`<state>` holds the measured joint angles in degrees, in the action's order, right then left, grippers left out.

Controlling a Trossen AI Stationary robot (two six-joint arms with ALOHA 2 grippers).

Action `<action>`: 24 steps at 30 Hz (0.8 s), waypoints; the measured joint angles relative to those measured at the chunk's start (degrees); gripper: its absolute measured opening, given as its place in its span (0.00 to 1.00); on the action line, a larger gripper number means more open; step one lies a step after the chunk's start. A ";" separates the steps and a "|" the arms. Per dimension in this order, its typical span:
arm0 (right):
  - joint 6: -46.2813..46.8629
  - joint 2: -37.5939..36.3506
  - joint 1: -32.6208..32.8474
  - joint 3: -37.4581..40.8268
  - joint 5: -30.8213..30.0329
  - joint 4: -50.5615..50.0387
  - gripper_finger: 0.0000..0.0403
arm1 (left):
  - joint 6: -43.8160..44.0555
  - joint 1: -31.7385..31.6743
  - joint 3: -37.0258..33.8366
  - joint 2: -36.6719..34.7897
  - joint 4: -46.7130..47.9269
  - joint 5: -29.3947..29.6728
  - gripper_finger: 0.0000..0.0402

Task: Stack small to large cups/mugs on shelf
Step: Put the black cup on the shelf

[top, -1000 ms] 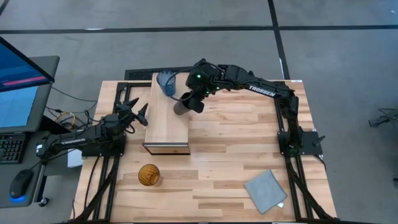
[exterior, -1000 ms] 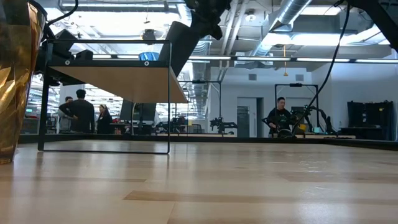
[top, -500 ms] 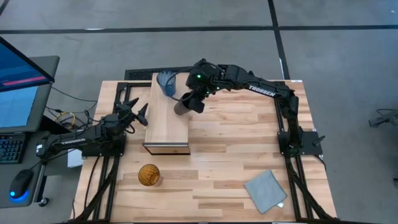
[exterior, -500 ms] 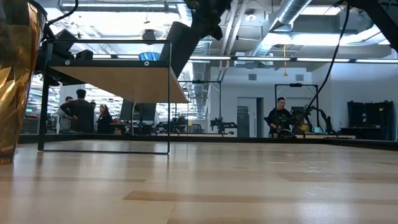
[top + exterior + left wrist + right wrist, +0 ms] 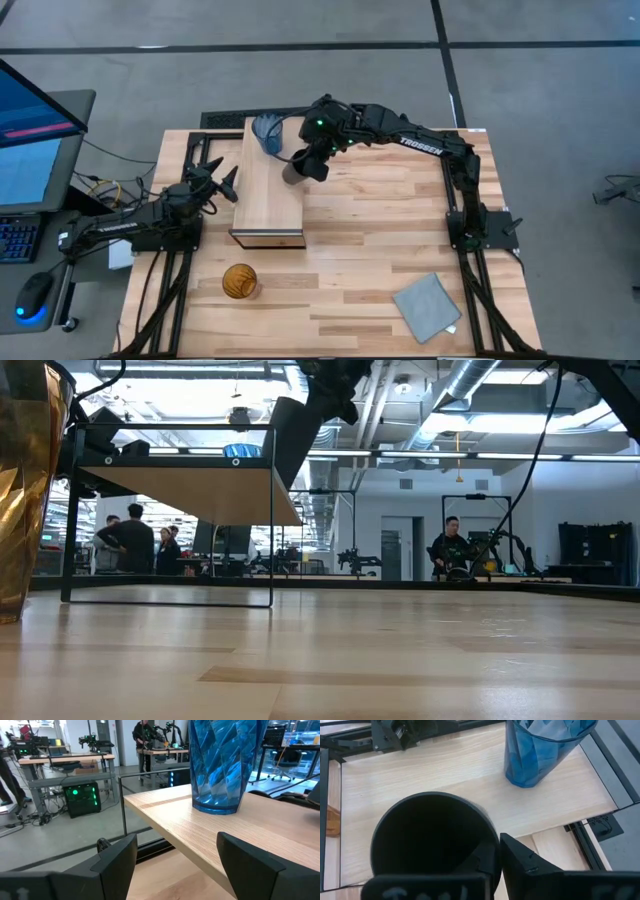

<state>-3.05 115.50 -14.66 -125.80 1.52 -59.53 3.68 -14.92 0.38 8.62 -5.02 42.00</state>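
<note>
Right gripper (image 5: pixel 300 168): fingers clamped on black cup (image 5: pixel 432 842) rim, held tilted over shelf (image 5: pixel 268 190) right edge. Blue cup (image 5: pixel 266 132) stands at shelf's far end, just beyond black cup. Amber cup (image 5: pixel 239 281) on tabletop (image 5: pixel 380 260), near side. Left gripper (image 5: pixel 222 180): fingers apart, beside shelf. Black cup's base hidden.

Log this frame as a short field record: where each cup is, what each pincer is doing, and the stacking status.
blue cup: upright on the shelf, at its far end
black cup: held by the right pincer at the shelf's right edge, one finger inside the rim
amber cup: on the table, near the shelf's front end
left pincer: open, empty, beside the shelf's left side
cloth: front right of the table
stacking status: no cups nested yet
</note>
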 joint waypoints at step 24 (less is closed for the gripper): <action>0.00 0.00 0.00 0.00 0.00 5.87 0.24 | -0.02 -0.02 0.02 0.01 -0.02 0.02 0.66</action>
<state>-3.05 115.50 -14.66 -125.80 1.52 -53.66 3.66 -14.94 0.40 8.63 -5.04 42.02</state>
